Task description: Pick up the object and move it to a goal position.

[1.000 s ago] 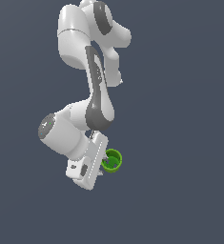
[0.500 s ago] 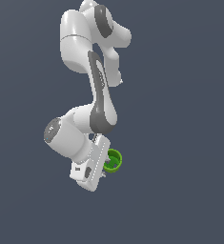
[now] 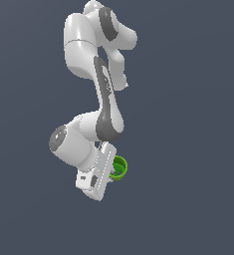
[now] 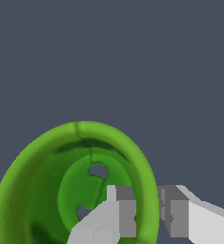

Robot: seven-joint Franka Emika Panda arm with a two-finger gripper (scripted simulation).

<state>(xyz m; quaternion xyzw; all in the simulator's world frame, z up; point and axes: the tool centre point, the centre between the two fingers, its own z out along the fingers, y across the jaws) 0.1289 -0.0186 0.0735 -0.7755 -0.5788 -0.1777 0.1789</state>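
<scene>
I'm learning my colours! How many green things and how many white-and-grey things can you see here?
Green: 1, the cup
White and grey: 1, the robot arm with its gripper pinching the cup's wall
Total: 2

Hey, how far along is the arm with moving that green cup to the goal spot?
Done: the grasp. In the wrist view the gripper is shut on the green cup, one finger inside the rim and the other outside, pinching the wall. Not yet begun: the carry, with the cup held at the arm's end in the exterior view. Left: reaching the goal. No goal marker shows, so I cannot tell how near it is.
</scene>
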